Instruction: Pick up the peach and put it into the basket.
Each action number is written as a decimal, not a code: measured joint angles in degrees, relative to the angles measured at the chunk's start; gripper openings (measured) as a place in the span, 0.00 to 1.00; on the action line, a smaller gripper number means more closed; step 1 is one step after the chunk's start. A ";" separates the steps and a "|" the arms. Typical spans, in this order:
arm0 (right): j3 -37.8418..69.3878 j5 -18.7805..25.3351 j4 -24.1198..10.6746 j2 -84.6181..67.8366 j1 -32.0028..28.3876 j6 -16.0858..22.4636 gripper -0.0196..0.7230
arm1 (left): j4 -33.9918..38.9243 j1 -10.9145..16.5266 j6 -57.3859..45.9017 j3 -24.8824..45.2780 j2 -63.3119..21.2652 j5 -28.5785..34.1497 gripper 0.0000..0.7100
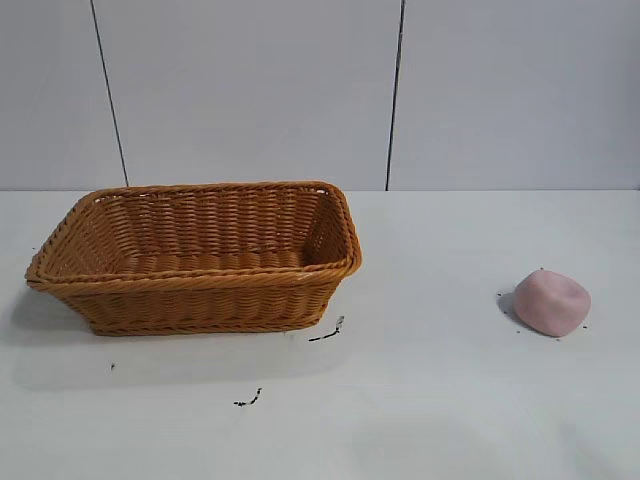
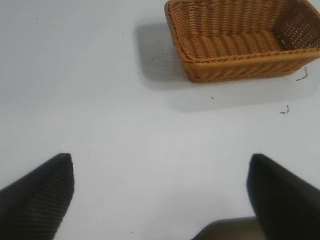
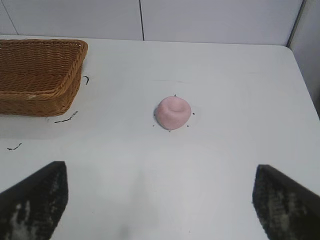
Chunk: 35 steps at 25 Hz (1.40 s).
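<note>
Two task items lie on the plain white table (image 1: pixel 440 400): a small, pale pink, matte, rounded peach (image 1: pixel 552 302) with a shallow dimple, and a large rectangular orange-brown woven wicker basket (image 1: pixel 200 300) with flaring sides and a braided rim. No brand, label or legible writing appears on either item or on the table.

Peach position: on the table surface at the right of the exterior view, well apart from the basket, untouched. Basket position: at the left of the exterior view, upright, nothing visible inside it.

Open room: a broad stretch of bare table separates the basket's right end from the peach. Behind both, the table's far edge meets a pale panelled wall (image 1: pixel 250 90) with dark vertical seams. A few small black marks (image 1: pixel 327 333) sit on the table just in front of the basket; tiny dark specks ring the peach.

Left pincer (image 2: pixel 160 200): spread wide, holding nothing, over bare table, with the basket farther off. Right pincer (image 3: pixel 160 200): spread wide, holding nothing, with the peach ahead between the lines of its two dark fingers (image 3: pixel 35 200) but not in contact.

Limits of visibility: neither arm appears in the exterior view. Each wrist view shows only finger ends, cut off at the frame edge. The right wrist view crops the basket's far end.
</note>
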 joint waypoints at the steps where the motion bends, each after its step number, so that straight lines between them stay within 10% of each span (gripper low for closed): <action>1: 0.00 0.00 0.00 0.00 0.00 0.00 0.95 | 0.00 0.00 0.00 0.00 0.00 0.00 0.97; 12: -0.58 -0.12 -0.05 6.33 0.00 0.02 0.95 | 0.00 0.00 0.00 0.00 0.00 0.00 0.97; 35: -37.78 -5.96 -0.05 94.43 0.00 0.02 0.95 | 0.00 0.00 0.00 0.00 0.00 0.00 0.97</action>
